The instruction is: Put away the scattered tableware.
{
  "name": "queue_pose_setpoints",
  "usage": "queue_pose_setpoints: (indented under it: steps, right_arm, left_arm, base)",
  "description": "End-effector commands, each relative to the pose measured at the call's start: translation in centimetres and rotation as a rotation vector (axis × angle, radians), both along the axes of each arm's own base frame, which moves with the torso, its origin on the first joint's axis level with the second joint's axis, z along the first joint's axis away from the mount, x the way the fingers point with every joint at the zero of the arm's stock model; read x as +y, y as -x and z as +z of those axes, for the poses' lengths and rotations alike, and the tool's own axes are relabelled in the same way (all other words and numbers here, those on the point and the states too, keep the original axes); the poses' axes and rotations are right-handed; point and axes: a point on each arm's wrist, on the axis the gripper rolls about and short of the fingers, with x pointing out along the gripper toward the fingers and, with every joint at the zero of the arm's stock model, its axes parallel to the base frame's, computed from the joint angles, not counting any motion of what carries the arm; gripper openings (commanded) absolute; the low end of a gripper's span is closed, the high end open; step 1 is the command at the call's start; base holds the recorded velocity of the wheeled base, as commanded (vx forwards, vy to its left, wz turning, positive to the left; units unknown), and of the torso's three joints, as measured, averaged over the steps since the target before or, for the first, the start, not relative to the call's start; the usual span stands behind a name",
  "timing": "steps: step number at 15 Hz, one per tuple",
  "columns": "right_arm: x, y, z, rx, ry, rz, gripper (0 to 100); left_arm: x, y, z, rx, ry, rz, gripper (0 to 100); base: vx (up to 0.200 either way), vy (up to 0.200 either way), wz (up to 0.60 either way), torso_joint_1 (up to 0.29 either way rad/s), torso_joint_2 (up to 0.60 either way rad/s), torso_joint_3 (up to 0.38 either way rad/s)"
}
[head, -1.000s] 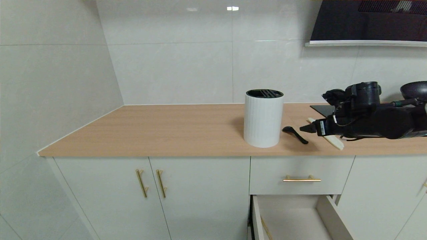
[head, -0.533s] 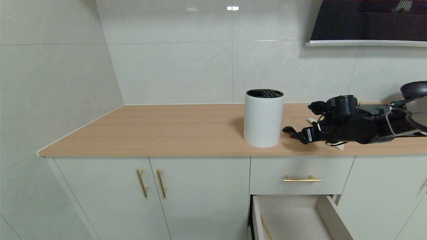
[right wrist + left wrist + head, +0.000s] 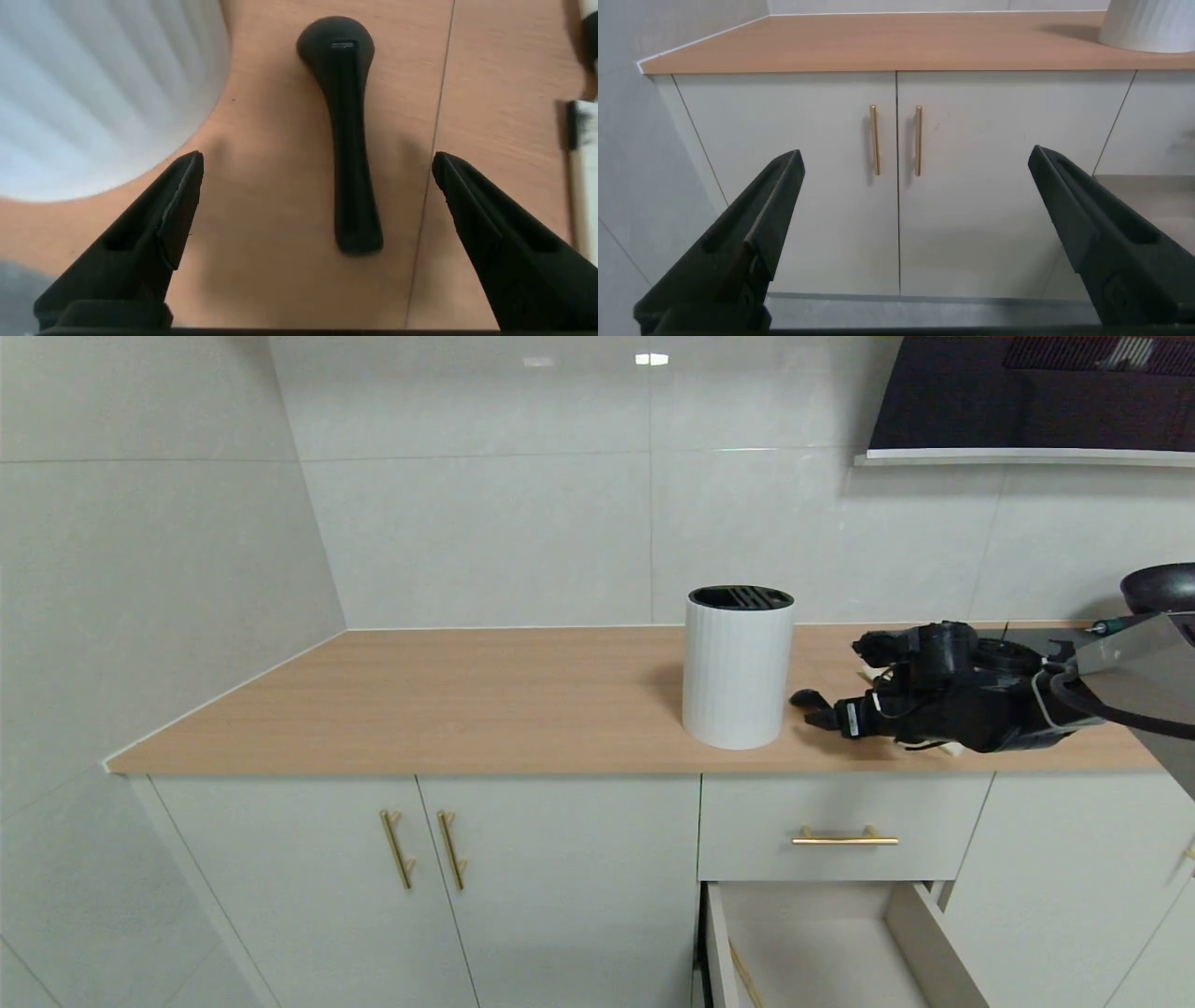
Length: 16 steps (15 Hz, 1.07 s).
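Straddling black spoon (image 3: 341,140), right pincer (image 3: 316,187) wide, lower and closer than before

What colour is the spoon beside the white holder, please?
The spoon is black; the right wrist view shows it best.

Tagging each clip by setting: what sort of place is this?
Most likely a home kitchen: a wood-look countertop over white cabinets with brass handles, a tiled wall, and a range hood above a dark pan.

The utensil holder (image 3: 738,677) is white with fine vertical ribs and a black slotted top. The spoon (image 3: 343,131) is matte black. The countertop (image 3: 467,700) is light wood-grain; cabinet handles (image 3: 396,847) gold.
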Motion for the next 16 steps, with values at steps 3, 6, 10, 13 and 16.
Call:
queue_pose_setpoints:
  steps: [3,6,10,13,16]
  right_arm:
    - [-0.4,-1.2,-1.5,0.017,-0.034,-0.028,100]
    - [-0.6,-1.6,-1.8,0.016,-0.042,-0.039,100]
    - [-0.5,-1.7,-2.4,0.028,-0.041,-0.039,100]
    - [-0.4,-1.7,-2.5,0.030,-0.040,-0.037,100]
    - [-0.3,-1.7,-2.7,0.036,-0.039,-0.035,0]
  left_arm:
    - [0.0,0.0,0.0,0.000,0.000,0.000,100]
    - [0.0,0.0,0.0,0.000,0.000,0.000,100]
    - [0.0,0.0,0.0,0.000,0.000,0.000,100]
    - [0.0,0.0,0.0,0.000,0.000,0.000,100]
    - [0.0,0.0,0.0,0.000,0.000,0.000,100]
  base:
    - [0.000,0.000,0.00,0.000,0.00,0.000]
    - [0.000,0.000,0.00,0.000,0.00,0.000]
    - [0.000,0.000,0.00,0.000,0.00,0.000]
    - [0.000,0.000,0.00,0.000,0.00,0.000]
    - [0.000,0.000,0.00,0.000,0.00,0.000]
